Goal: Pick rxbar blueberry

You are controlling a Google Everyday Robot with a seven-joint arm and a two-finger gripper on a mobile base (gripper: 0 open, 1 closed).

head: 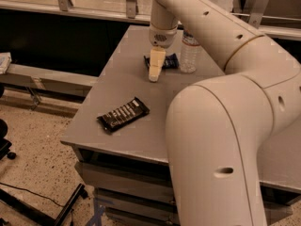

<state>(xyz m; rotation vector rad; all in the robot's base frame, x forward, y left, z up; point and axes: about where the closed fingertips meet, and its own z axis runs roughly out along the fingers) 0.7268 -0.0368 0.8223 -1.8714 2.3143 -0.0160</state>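
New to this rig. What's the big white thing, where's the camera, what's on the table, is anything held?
The big cream shape is a robot arm, seen close up. One camera view looks down along it at a grey table. At the arm's far end the gripper points down over the rxbar blueberry, a dark blue bar it partly hides. A clear water bottle stands beside that. A longer black bar lies near the table's front edge. Nothing is visibly lifted.
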